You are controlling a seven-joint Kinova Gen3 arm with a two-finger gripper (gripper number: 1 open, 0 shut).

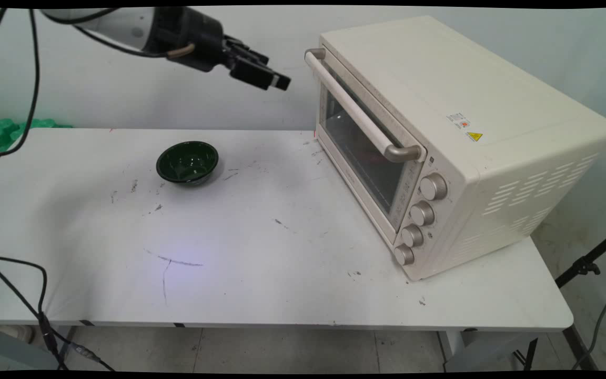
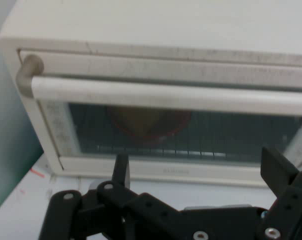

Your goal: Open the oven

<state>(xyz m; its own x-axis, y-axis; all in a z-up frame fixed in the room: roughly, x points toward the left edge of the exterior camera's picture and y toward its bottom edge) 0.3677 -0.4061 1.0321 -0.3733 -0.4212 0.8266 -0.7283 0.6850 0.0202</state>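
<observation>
A cream toaster oven [image 1: 471, 105] stands on the right half of the white table [image 1: 261, 252], its glass door shut. My gripper [image 1: 269, 78] hangs high in the air, just left of the door's bar handle [image 1: 355, 113] and level with its far end, not touching it. In the hand view the gripper [image 2: 198, 172] is open and holds nothing, and its fingers [image 2: 122, 170] point at the handle [image 2: 171, 95] and door. Behind the glass, a reddish round object [image 2: 148, 122] rests on the oven rack. A dark green bowl [image 1: 187, 162] sits empty on the table, below and left of the gripper.
Several round knobs [image 1: 422, 213] run down the oven's front right panel. Green moulded pieces [image 1: 3, 131] lie at the table's far left edge. Black cables [image 1: 32, 79] hang on the left. A black stand leg [image 1: 589, 263] stands beyond the table's right end.
</observation>
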